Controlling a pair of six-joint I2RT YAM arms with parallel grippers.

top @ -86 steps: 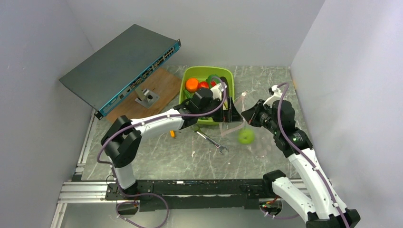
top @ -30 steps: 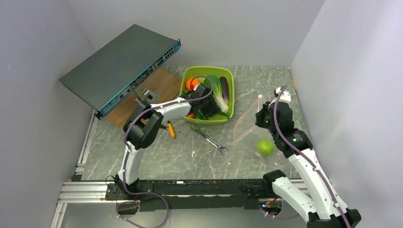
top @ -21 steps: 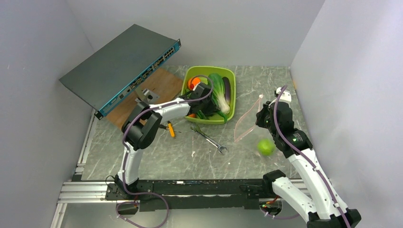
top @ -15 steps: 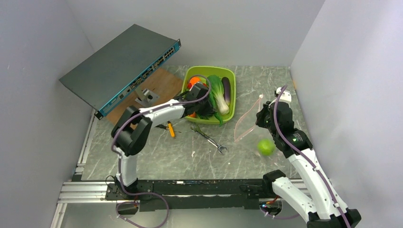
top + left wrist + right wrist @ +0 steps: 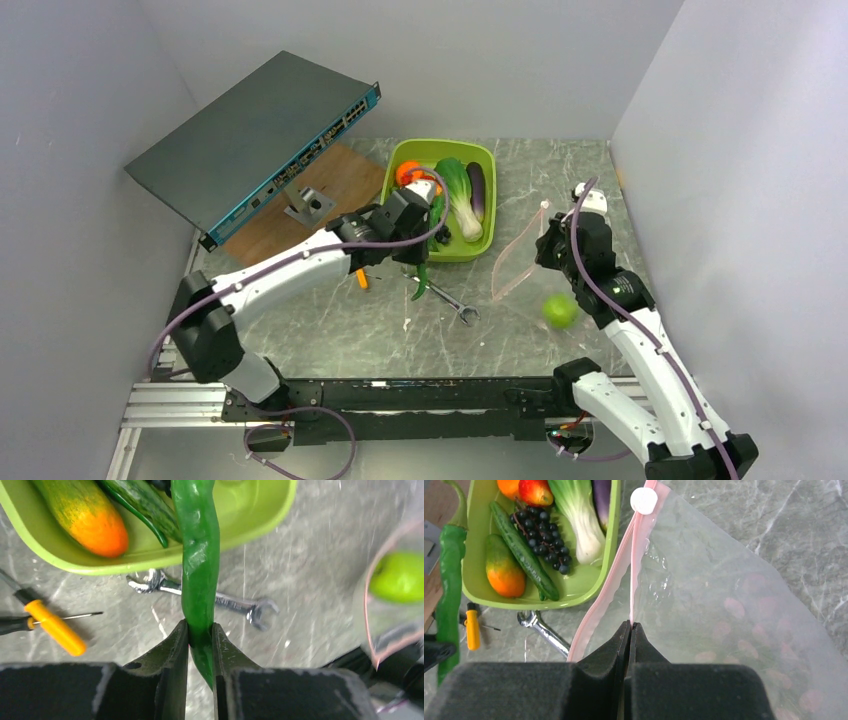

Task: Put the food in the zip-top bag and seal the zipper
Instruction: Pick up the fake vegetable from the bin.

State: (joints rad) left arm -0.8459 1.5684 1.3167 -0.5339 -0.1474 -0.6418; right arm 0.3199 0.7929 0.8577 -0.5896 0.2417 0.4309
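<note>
The left gripper is clamped on one end of a long, glossy green pepper, the rest reaching out over the silver wrench and the rim of the lime-green plastic tub. The right gripper pinches one lip of the pale pink zipper strip, holding the mouth of the clear floppy bag ajar, just right of the tub. A round green fruit seems to be inside already. Held so near its end, the pepper could swing or slip — or snag that single lip and push the mouth shut.
</note>
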